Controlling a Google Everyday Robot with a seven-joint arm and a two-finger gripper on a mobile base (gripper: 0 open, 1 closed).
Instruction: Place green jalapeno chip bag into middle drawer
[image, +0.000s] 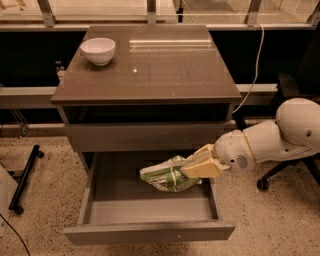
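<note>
The step in hand is the release: the robot's two-finger hand (191, 168), at the tip of a white arm (272, 140) reaching in from the right, pinches the right end of the small, crinkly green jalapeno chip bag (162, 175) of foil, and the bag sticks out leftward from the tan fingers, lying roughly level. Bag and hand hang inside the outline of the deep, wide grey middle drawer (150, 232), which is pulled well out below the shallower grey drawer front (145, 137). The bag sits toward the back and right of the opening, below the level of that upper front. Whether its underside already touches the drawer floor cannot be told from here. To do this well, I judge the hand should sink a little more, so the light bag does not flutter or bounce, and stay away from the right side wall, which is close to the fingers. Then it should spread the fingers and withdraw upward and to the right, without catching the upper front. A round white bowl (98, 50) stands well apart on the brown surface (160, 75) above and plays no part.
</note>
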